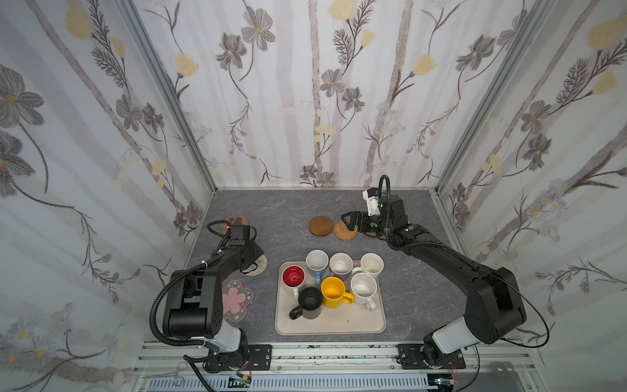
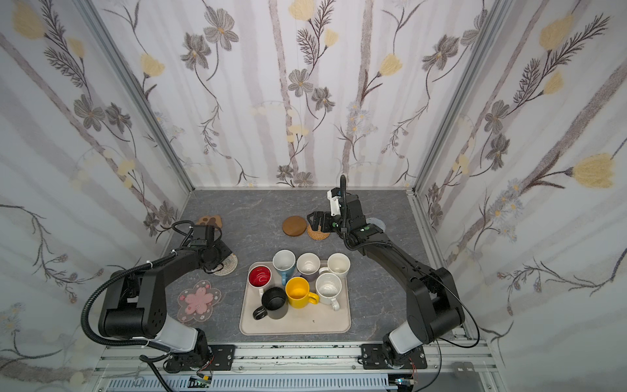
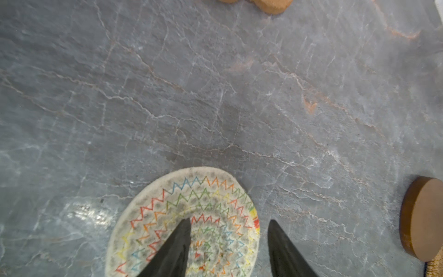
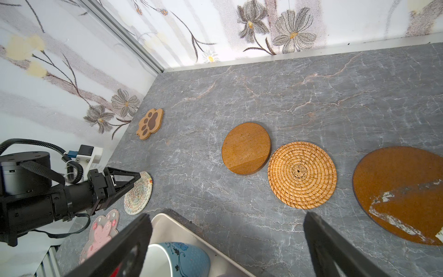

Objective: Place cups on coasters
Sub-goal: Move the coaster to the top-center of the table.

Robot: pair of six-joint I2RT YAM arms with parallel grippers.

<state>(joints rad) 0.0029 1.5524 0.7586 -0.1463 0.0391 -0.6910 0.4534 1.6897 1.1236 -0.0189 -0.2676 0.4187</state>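
Note:
Several cups stand together on the beige tray: yellow, black, light blue, red-inside and others. All the coasters lie bare on the table. My left gripper points down at the whitish woven coaster. Its jaws are apart, with one fingertip over the mat and the other beside its rim. My right gripper hangs open and empty at the back, near the rattan coaster.
The paw coaster lies far left and the wooden disc at the back middle. The glossy brown disc sits under the right arm, with the grey knitted mat behind it. The pink blossom mat lies left of the tray. Walls enclose three sides.

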